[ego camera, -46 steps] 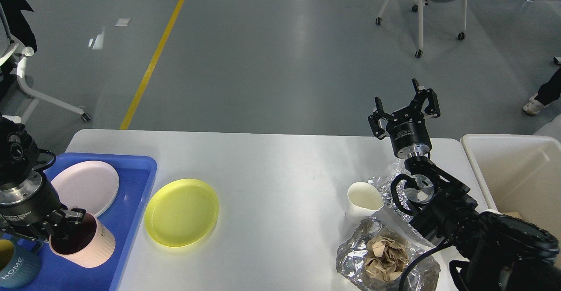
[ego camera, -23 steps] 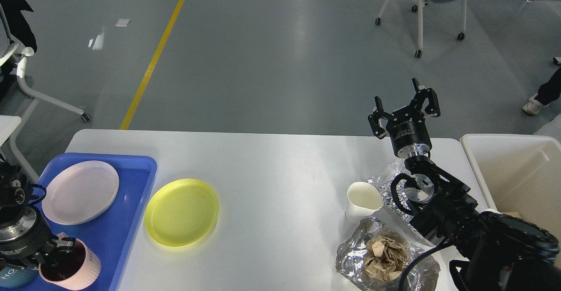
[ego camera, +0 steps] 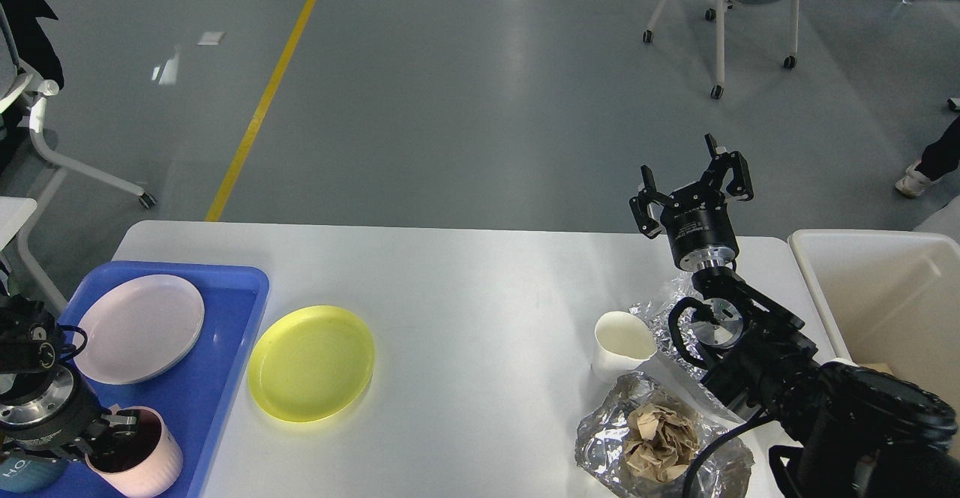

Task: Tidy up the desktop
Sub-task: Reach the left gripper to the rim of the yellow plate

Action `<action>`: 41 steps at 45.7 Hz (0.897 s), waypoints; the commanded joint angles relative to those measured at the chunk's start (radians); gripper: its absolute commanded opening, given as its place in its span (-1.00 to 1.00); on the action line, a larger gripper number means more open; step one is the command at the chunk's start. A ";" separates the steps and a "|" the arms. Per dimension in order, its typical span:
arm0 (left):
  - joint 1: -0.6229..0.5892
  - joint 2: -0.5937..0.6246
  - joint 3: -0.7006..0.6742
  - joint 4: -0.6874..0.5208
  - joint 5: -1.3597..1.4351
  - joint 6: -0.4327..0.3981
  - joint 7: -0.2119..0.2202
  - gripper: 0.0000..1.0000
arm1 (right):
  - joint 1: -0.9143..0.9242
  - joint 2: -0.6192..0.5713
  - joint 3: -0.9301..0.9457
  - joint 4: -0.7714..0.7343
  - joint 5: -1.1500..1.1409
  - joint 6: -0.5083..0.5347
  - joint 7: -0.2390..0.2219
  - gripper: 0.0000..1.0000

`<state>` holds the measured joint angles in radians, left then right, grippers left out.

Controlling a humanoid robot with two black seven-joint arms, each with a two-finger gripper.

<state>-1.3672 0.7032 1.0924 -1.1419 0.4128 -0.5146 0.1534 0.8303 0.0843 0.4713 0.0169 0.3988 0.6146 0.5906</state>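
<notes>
Since a second ago the left gripper (ego camera: 112,438) has pulled back toward 6 o'clock along the blue tray (ego camera: 217,378), carrying the pink cup (ego camera: 139,462) with it. The cup sat just below the pink plate (ego camera: 139,328) then and overlapped its near edge; now it lies clear of the plate, at the tray's near end. In the last half second both crept slightly toward 3 o'clock.
</notes>
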 commanded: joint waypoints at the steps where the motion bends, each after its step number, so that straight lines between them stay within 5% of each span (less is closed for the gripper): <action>1: 0.000 0.005 0.000 0.011 -0.008 -0.001 -0.002 0.08 | 0.000 0.000 0.000 0.000 0.000 -0.001 0.000 1.00; 8: -0.007 0.013 -0.005 0.017 -0.009 -0.007 -0.002 0.76 | 0.000 0.000 0.001 0.000 0.000 -0.001 0.000 1.00; 19: -0.059 0.053 -0.020 0.021 -0.009 -0.077 -0.002 0.83 | 0.001 0.000 0.000 0.000 0.000 0.001 0.000 1.00; 31: -0.390 0.148 -0.037 0.027 -0.020 -0.404 -0.006 0.84 | 0.000 0.000 0.001 0.000 0.000 0.001 0.000 1.00; 41: -0.460 0.131 -0.057 0.034 -0.261 -0.420 0.018 0.83 | 0.000 0.000 0.000 0.000 0.000 -0.001 0.000 1.00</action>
<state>-1.8058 0.8471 1.0391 -1.1133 0.2734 -0.9363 0.1490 0.8312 0.0844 0.4713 0.0169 0.3988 0.6141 0.5906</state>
